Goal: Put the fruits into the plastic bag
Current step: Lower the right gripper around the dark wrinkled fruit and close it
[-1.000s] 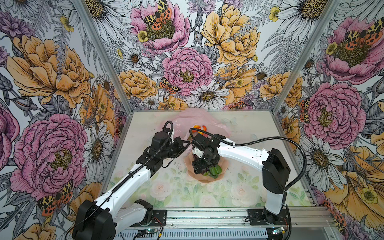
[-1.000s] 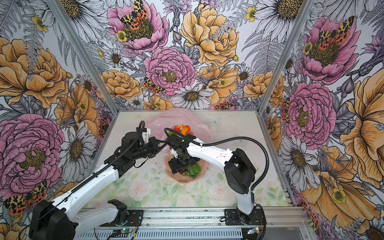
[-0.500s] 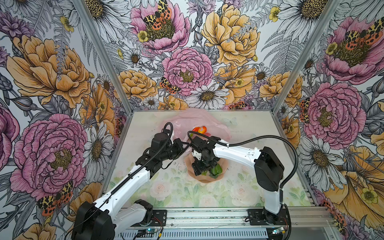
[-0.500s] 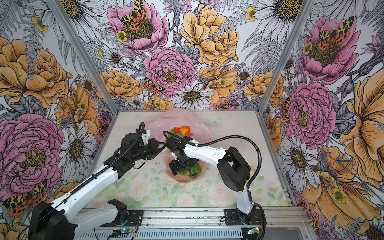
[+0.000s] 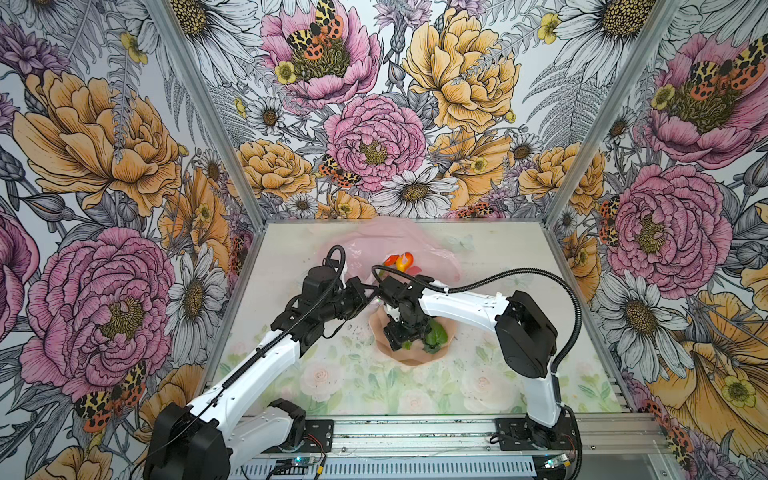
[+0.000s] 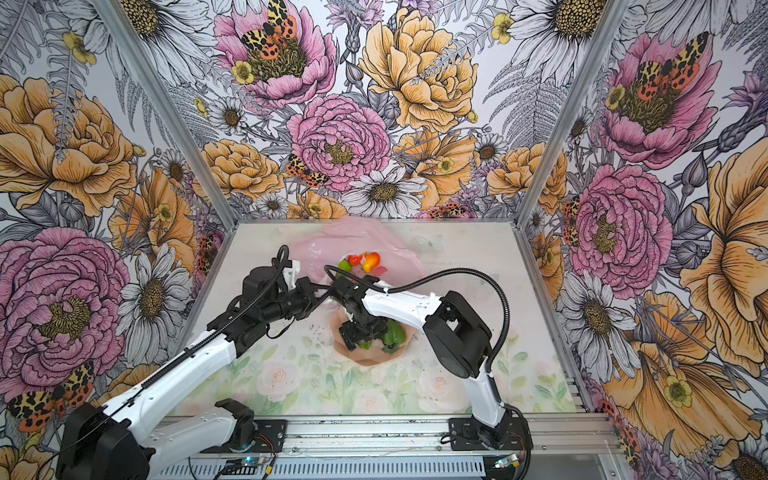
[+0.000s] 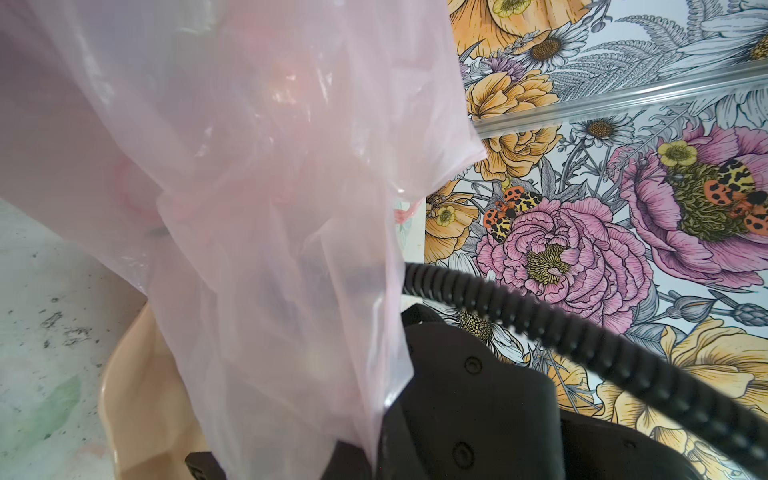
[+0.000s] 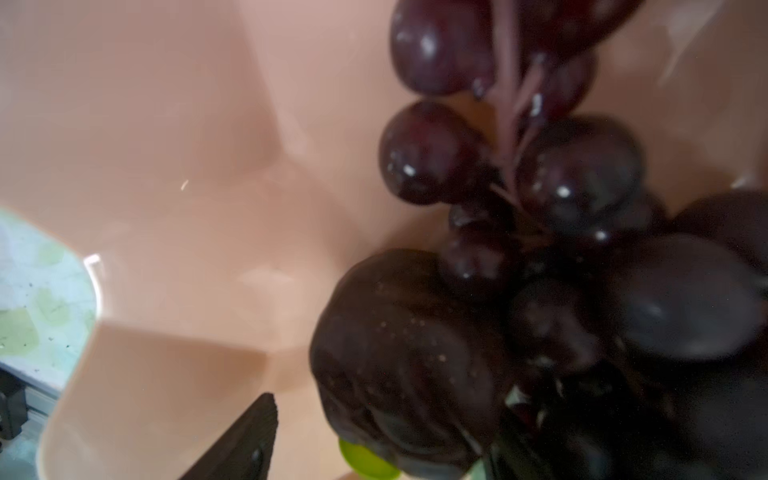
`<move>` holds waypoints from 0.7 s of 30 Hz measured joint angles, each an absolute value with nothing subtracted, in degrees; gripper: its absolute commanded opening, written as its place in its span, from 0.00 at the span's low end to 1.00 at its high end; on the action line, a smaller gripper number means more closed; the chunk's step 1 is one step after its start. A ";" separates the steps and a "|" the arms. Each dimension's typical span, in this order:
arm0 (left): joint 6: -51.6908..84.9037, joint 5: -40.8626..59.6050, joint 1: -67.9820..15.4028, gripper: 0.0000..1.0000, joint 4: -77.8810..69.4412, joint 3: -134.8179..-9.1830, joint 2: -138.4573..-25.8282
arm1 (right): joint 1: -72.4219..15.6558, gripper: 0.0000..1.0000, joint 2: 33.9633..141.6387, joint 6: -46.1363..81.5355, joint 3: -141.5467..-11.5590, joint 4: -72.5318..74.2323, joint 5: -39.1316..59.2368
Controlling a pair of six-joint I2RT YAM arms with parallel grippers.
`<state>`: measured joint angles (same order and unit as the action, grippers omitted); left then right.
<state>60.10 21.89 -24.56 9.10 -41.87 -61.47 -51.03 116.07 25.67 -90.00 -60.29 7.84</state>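
Note:
The pale-pink plastic bag (image 5: 374,237) (image 6: 332,241) lies at the back of the table. An orange-yellow mango (image 5: 404,261) (image 6: 371,261), a red apple (image 6: 354,259) and a green fruit (image 6: 344,265) show in its mouth. My left gripper (image 5: 370,297) (image 7: 374,457) is shut on the bag's near edge, and the film (image 7: 249,166) drapes from it. My right gripper (image 5: 405,336) (image 8: 395,415) is down inside the peach bowl (image 5: 415,359), open. One finger (image 8: 245,440) stands clear of the dark avocado (image 8: 403,353); the other finger is hidden. Purple grapes (image 8: 577,174) and their green leaf (image 5: 436,334) lie beside it.
The bowl's rim (image 7: 137,395) sits just under the hanging bag film. The right arm's black cable (image 7: 582,332) and wrist pass close by my left gripper. Floral walls close the table on three sides, with a metal rail (image 5: 415,432) along the front.
My right gripper has sunk a little deeper into the bowl and its elbow has swung left. Its jaws have narrowed slightly. The left arm and the bag have stayed put.

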 measured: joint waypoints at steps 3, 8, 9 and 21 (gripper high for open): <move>60.10 21.89 -24.49 0.00 9.13 -41.87 -61.47 | -51.03 0.67 116.07 27.00 -90.00 -59.53 6.39; 60.10 21.89 -24.45 0.00 9.13 -41.87 -61.47 | -51.03 0.60 115.96 29.41 -89.36 -57.06 4.58; 60.10 21.89 -24.45 0.00 9.13 -41.87 -61.47 | -51.03 0.58 115.96 29.76 -89.21 -56.71 4.25; 60.10 21.87 -24.51 0.00 9.08 -41.87 -61.49 | -51.03 0.35 114.89 31.68 -88.23 -54.70 3.01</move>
